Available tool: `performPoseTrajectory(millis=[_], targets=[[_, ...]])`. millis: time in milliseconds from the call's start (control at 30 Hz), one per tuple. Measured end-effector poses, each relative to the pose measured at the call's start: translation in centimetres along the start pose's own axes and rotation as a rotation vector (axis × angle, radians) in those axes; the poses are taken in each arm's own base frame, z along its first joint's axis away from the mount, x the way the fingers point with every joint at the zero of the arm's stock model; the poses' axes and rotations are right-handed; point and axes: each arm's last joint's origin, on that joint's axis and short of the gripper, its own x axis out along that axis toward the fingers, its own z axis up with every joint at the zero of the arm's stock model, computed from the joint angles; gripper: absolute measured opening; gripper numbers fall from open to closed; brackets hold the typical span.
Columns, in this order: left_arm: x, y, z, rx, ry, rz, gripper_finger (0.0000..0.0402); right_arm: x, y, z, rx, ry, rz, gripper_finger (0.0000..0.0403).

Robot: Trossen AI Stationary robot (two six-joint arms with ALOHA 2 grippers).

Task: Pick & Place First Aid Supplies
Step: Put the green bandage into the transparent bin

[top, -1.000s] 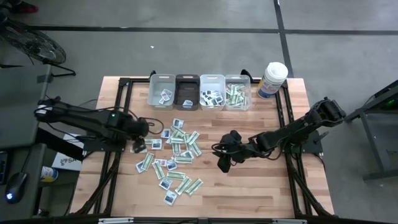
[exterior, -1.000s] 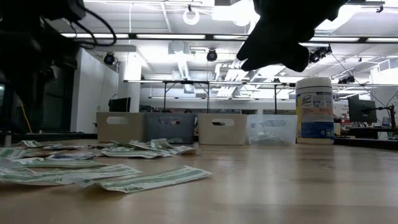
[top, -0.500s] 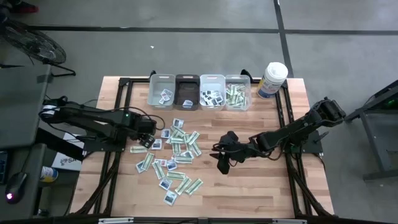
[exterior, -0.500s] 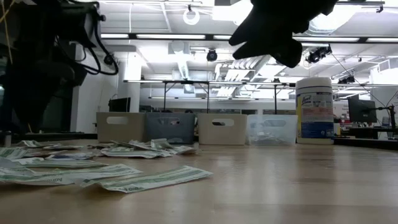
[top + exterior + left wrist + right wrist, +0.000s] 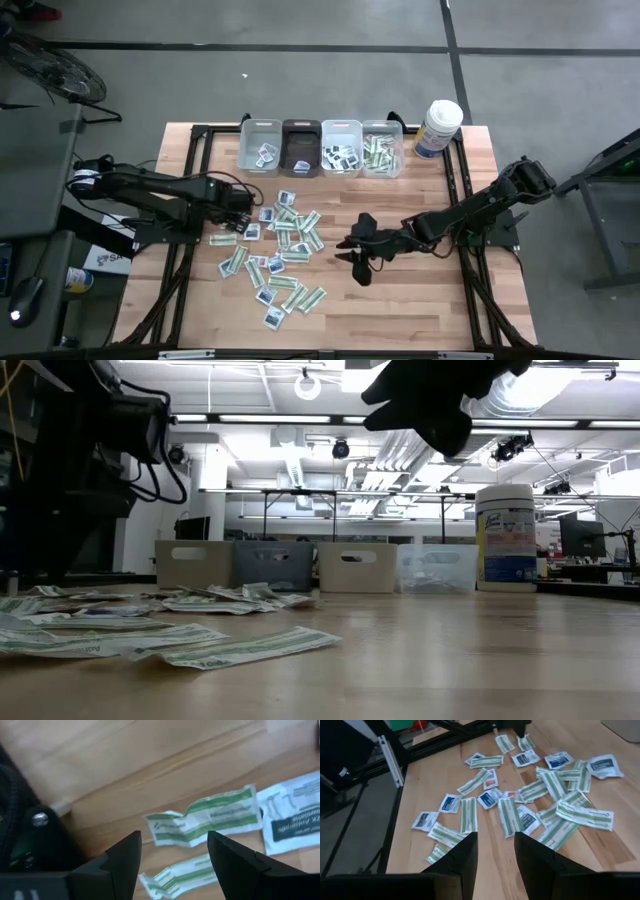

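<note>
Looking down from the high view, we see the first aid supplies point(image 5: 275, 250) scattered in a loose heap on the wooden table point(image 5: 400, 310), left of its middle: narrow green-and-white strips mixed with squarish white packets bearing dark-blue marks. The left tool point(image 5: 243, 203) sits at the upper-left edge of that heap, low over the packets. In its wrist view its two dark fingers point(image 5: 125, 857) stand spread, with nothing between them, and a crumpled green-and-white strip point(image 5: 205, 820) lies on the wood just beyond their tips; a second strip point(image 5: 177, 876) shows between the fingers, and a white packet with dark-blue print point(image 5: 292, 822) lies just beside the first strip. The right tool point(image 5: 358, 268) hangs over bare wood to the right of the heap, clear of the packets; its wrist view shows its fingers point(image 5: 465, 857) parted and empty, looking across the spread of packets. Along the far edge of the table four small bins point(image 5: 320, 148) stand in a row: some packets lie in the leftmost, dark-marked packets in the third, and green strips in the rightmost. A tall white canister with a blue label point(image 5: 438, 128) stands just beside the rightmost bin. In the low view the packets point(image 5: 180, 635) lie flat at the left, with the bins point(image 5: 315, 566) and canister point(image 5: 505, 538) behind.
</note>
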Motion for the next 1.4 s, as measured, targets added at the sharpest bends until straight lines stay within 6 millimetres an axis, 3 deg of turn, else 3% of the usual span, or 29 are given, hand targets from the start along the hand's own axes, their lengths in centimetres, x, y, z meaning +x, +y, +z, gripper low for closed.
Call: performPoseTrajectory(millis=[500,700,1400], targets=[[2.9,1.2,-0.6,-0.098,0.018,0.001,0.0220,0.0,0.1,-0.1,-0.092,0.026,0.041,0.0122],[3.0,1.2,-0.7,-0.098,0.035,-0.005,0.0216,0.0,0.0,-0.1,-0.123,0.027,0.037,0.0122],[2.9,0.8,-0.6,-0.045,0.055,-0.051,0.0048,0.0,0.0,-0.1,-0.137,0.024,0.031,0.0122]])
